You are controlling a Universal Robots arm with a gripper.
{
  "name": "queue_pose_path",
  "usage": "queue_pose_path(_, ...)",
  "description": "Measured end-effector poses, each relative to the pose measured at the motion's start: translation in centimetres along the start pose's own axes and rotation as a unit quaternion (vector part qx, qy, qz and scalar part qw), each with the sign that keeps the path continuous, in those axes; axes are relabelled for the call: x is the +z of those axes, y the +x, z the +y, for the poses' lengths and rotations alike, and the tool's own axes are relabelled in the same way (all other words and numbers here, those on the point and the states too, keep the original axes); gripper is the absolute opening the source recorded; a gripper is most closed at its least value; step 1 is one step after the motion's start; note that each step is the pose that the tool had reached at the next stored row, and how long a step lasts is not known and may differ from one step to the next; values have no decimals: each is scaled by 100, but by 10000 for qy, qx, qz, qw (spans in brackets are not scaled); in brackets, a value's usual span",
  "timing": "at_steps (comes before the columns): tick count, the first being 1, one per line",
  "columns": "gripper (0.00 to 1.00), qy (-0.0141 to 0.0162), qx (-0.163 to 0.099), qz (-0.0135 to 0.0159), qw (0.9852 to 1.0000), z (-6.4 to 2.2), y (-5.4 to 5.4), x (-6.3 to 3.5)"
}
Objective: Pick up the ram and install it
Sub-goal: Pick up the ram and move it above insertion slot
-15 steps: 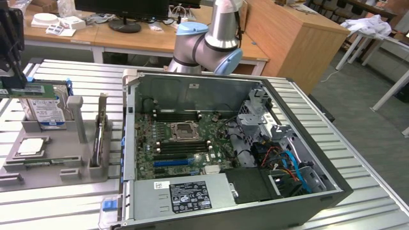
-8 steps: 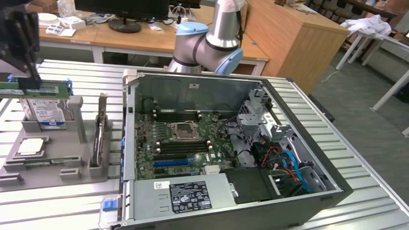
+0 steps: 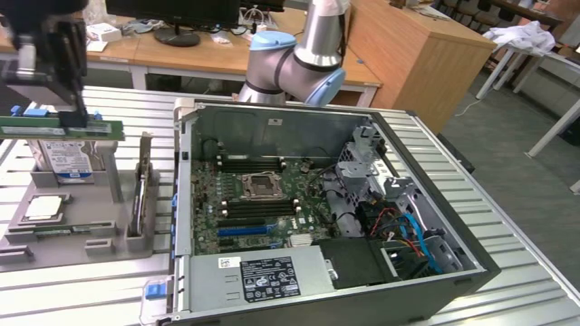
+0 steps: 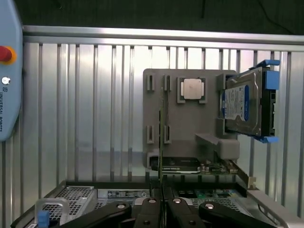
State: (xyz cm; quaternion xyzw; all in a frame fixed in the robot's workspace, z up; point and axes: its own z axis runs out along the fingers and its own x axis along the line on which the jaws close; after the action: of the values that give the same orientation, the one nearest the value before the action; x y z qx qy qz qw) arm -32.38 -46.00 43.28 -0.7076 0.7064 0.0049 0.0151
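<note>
1. The ribbed metal desk point(image 3: 81, 292) carries an open computer case point(image 3: 263, 129) and, on the exterior view's left of it, a grey tray point(image 3: 81, 217) of parts.
2. The robot arm point(image 3: 299, 64) rises behind the case.
3. Inside the case lies the circuit board point(image 3: 254, 204), with dark memory slots point(image 3: 254, 163) beside the processor socket.
4. On the tray stand a hard drive point(image 3: 70, 159) and an expansion card point(image 3: 140, 190).
5. The tool point(image 3: 77, 121) is closed on the ram point(image 3: 100, 128), pinching it near its middle. The ram hangs level above the tray, off to one side of the hard drive and well apart from the slots.
6. In the wrist view the ram point(image 4: 160, 123) shows edge-on as a thin line running out from the tool point(image 4: 161, 204).
7. Risks, as I judge them:
   - The grip covers little of a long stick, so a quick swing could twist it in the jaws and spoil its alignment with a slot.
   - A low path could clip the hard drive or the case rim.
   - Pressing down with the notch off or the slot latches closed could jam or crack the ram.
</note>
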Motion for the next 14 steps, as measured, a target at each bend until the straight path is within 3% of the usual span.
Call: queue_pose_path(14,11,1,1,-80,10000,-559,1,9)
